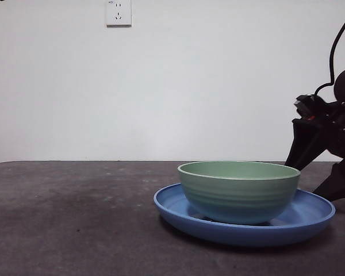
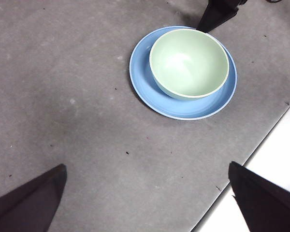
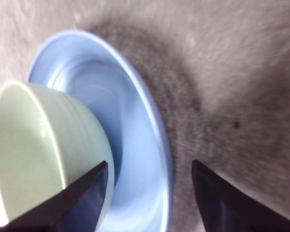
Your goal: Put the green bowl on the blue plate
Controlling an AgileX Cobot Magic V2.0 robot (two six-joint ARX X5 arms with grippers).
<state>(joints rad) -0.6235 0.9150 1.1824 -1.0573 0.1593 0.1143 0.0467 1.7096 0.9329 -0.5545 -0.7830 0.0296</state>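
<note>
The green bowl (image 1: 238, 190) sits upright inside the blue plate (image 1: 310, 215) on the grey table, right of centre in the front view. My right gripper (image 1: 322, 172) is open and empty, low beside the plate's right rim, with its jaws apart from the bowl. In the right wrist view the right gripper (image 3: 150, 166) straddles the plate's rim (image 3: 140, 135), with the bowl (image 3: 38, 145) just beside one jaw. My left gripper (image 2: 146, 166) is open and empty, high above the table, looking down on the bowl (image 2: 188, 63) and plate (image 2: 145, 82).
The grey table surface (image 1: 75, 218) stretches left of the plate. Its edge (image 2: 261, 140) runs close to the plate in the left wrist view, with white floor beyond. A wall socket (image 1: 118, 12) is on the white wall behind.
</note>
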